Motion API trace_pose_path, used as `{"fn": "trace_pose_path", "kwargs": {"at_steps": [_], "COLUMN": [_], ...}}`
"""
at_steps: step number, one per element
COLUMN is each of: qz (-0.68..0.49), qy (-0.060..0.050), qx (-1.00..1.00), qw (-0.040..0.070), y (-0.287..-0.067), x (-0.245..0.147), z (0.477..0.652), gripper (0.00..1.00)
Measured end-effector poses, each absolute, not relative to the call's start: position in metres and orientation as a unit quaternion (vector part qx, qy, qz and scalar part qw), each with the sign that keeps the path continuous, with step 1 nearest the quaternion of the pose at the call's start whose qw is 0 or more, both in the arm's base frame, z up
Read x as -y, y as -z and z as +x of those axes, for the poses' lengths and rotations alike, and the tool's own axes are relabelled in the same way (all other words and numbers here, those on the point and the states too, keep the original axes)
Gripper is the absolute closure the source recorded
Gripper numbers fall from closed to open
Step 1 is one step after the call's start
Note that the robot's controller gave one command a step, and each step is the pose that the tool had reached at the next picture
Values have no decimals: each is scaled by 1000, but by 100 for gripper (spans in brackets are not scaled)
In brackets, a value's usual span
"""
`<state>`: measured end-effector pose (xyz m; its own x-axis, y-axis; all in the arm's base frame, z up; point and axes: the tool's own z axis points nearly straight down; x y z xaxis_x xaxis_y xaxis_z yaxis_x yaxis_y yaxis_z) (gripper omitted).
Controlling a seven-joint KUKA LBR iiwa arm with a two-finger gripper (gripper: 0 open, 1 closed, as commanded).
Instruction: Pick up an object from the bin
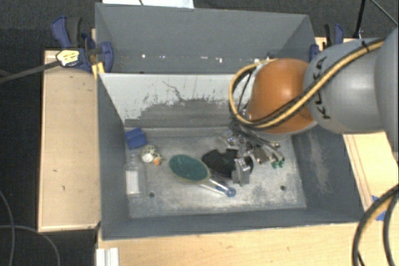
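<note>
Found a black irregular lump [216, 162] on the floor of the grey metal bin [187, 40], right of centre. Found the gripper [242, 171] low in the bin, just at that lump's right edge; could not confirm contact. Could not tell whether the gripper is parted or closed, nor confirm anything held in it. Noted a dark green oval disc [188, 168] flat on the floor just left of the lump, edges near or touching. Noted a slim clear tube [219, 186] with a blue tip, lying slantwise in front of lump and disc, blue end just below the gripper. Noted small green pieces [277, 163] on the floor right of the gripper. Recorded, well apart at the left side: a blue block [135, 137] by the back slope, a small white-and-orange round item [149, 157] beside it, and a clear small bottle [132, 181] nearer the front. Recorded the orange wrist cover [280, 96] and looped cables [235, 93] above the gripper
</note>
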<state>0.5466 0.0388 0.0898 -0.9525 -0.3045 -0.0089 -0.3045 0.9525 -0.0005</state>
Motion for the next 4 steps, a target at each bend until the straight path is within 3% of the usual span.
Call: {"fn": "trace_pose_path", "kwargs": {"at_steps": [1, 2, 3, 4], "qz": [-312, -311, -317, -315], "qy": [1, 0, -1, 0], "qx": [-950, -950, -948, -949], "qw": [4, 2, 1, 1], "y": [-152, -150, -75, -78], "x": [-10, -11, -26, -25], "z": [539, 538, 561, 561], "gripper": [100, 0, 0, 100]}}
